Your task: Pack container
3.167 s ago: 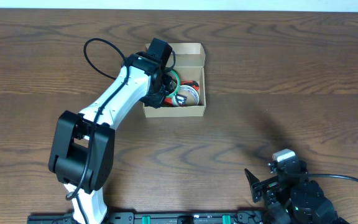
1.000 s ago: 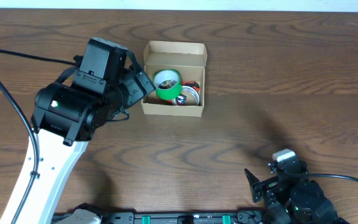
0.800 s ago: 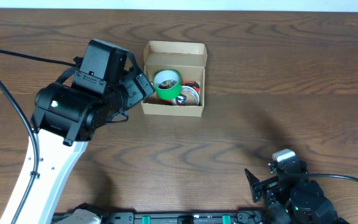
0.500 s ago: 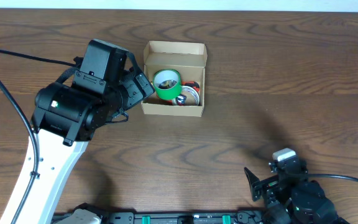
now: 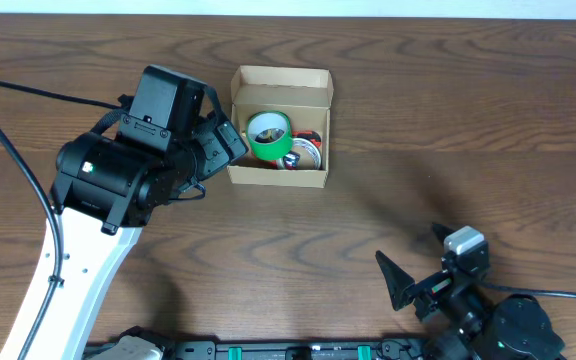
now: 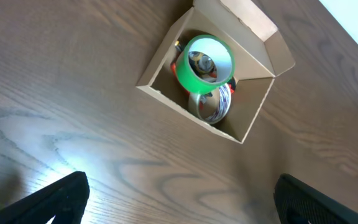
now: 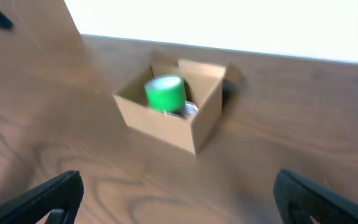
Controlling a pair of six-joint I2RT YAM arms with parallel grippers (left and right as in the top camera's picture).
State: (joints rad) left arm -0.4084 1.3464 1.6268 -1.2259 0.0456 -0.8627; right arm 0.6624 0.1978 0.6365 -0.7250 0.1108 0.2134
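Two tabletop robot arms, one white and black, the other with only its black end in view.

The left arm (image 5: 68,270) has a long glossy white link that meets a bulky, rounded black joint housing, with a boxy black wrist block beyond it. A thin black cable (image 5: 13,150) loops off its side. What shows of the right arm (image 5: 498,320) is black, with a small pale grey square block (image 5: 465,241) and its own black cable (image 5: 568,294). The fingers (image 6: 61,196) are matte black wedges.
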